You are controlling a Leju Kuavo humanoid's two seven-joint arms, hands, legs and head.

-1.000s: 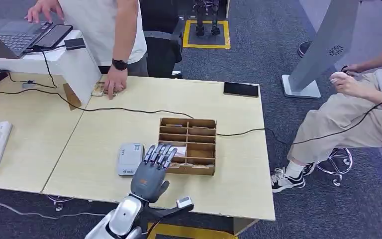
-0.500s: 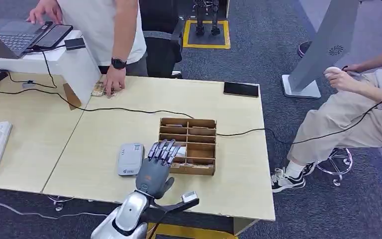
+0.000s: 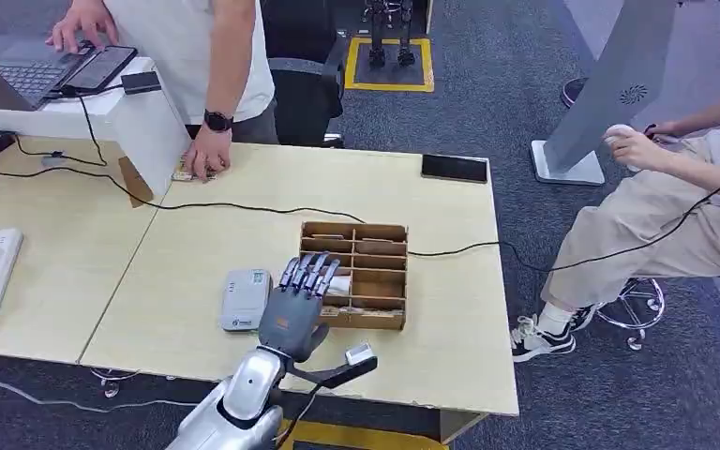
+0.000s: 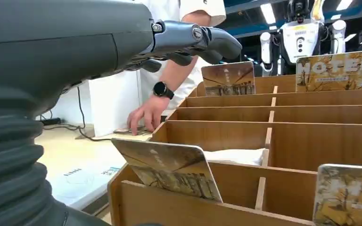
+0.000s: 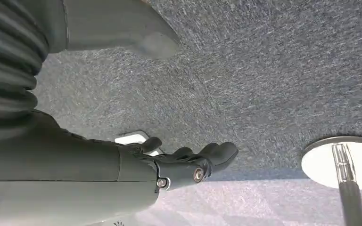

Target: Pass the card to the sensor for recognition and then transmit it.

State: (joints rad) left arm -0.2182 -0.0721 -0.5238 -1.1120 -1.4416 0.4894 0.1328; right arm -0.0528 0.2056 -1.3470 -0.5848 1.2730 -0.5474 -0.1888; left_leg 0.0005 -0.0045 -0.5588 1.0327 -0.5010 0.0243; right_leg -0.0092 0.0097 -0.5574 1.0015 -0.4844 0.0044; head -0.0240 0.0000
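A wooden card box (image 3: 384,272) with several slots stands mid-table, cards upright in it. My left hand (image 3: 295,305) hovers at its near left corner, fingers spread over the front slot, holding nothing. In the left wrist view a tilted card (image 4: 169,169) leans in the nearest slot of the box (image 4: 226,136), under my fingers (image 4: 202,40); more cards (image 4: 337,70) stand in the far slots. The grey card sensor (image 3: 246,300) lies on the table just left of my hand. My right hand (image 5: 169,169) hangs over the carpet, fingers loosely apart and empty.
A black cable (image 3: 244,208) crosses the table behind the box, and a dark phone (image 3: 455,168) lies at the far edge. A person's hand (image 3: 204,155) rests on cards by a white stand (image 3: 141,117). Another person (image 3: 675,187) sits right of the table.
My left hand has moved slightly right and forward, still over the box's near left corner. The standing person's hand shifted a little on the far cards.
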